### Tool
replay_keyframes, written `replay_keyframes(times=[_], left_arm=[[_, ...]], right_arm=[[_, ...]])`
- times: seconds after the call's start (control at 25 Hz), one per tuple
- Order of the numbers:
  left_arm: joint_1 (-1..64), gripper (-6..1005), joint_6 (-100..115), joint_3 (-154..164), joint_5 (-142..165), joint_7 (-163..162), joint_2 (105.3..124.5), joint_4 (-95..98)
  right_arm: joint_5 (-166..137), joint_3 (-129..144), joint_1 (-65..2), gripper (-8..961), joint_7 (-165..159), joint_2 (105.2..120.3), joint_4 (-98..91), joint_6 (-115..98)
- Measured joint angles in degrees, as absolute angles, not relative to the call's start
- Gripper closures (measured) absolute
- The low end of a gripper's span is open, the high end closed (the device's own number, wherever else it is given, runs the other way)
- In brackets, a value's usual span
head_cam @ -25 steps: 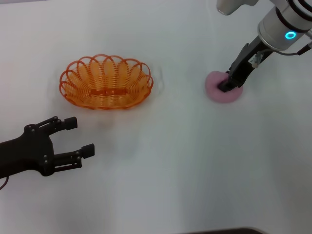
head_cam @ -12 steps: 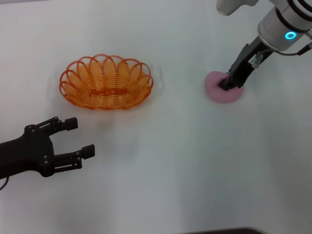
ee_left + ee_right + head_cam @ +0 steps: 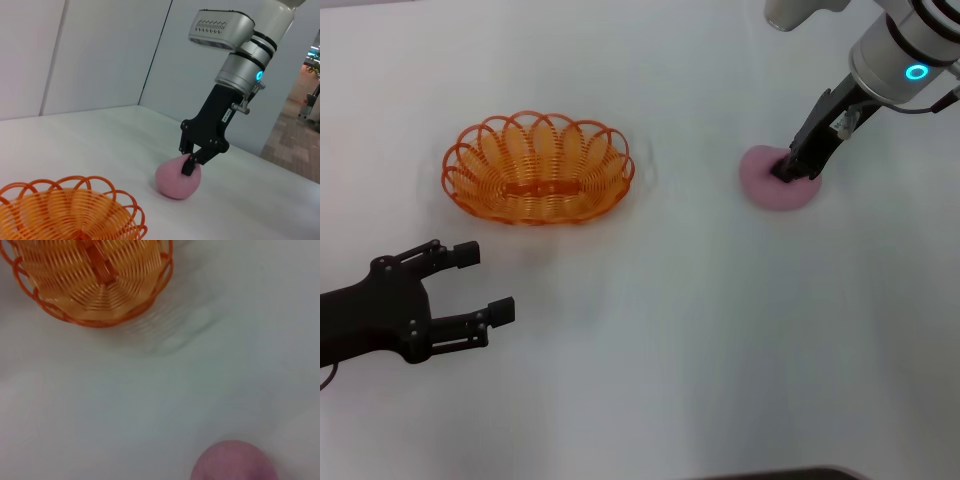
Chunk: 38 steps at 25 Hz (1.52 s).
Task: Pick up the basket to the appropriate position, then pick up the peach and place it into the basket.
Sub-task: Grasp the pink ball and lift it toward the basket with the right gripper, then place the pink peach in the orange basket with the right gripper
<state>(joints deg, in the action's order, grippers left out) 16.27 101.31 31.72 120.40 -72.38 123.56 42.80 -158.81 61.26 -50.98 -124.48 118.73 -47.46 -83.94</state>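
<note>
The orange wire basket (image 3: 538,185) stands empty on the white table, left of centre; it also shows in the left wrist view (image 3: 65,210) and the right wrist view (image 3: 95,285). The pink peach (image 3: 768,190) rests on the table at the right, also in the left wrist view (image 3: 172,182) and the right wrist view (image 3: 235,462). My right gripper (image 3: 786,172) comes down on the peach's top and is shut on it, as the left wrist view (image 3: 192,162) shows. My left gripper (image 3: 487,281) is open and empty, near the table's front left, in front of the basket.
The white table (image 3: 650,330) holds only the basket and the peach. A pale wall and a doorway show behind the right arm in the left wrist view.
The right gripper has closed further on the peach while the arm stays put. The peach, the basket and the left arm have not moved.
</note>
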Motion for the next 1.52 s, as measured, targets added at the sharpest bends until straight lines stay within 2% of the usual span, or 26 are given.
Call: replay_keyframes(times=[0.4, 0.68, 0.96, 1.52], left_arm=[[16.4, 91, 101.4, 31.7, 120.9, -73.2, 123.57, 43.0], [16.4, 91, 101.5, 31.7, 121.4, -73.4, 123.51, 43.2], [16.4, 91, 101.5, 31.7, 121.5, -73.7, 123.48, 43.1], [16.7, 91, 101.8, 31.7, 121.6, -74.6, 123.48, 43.2]], right_arm=[[-157.7, 60.8, -50.9, 894, -124.3, 118.78, -48.6, -84.5], [-154.8, 60.5, -50.1, 896, -124.3, 118.84, -57.0, -89.4], [-153.8, 60.0, -52.1, 897, -125.0, 119.50, -65.9, -95.2], [-151.1, 63.1, -54.1, 898, -124.9, 120.04, -64.0, -92.5]])
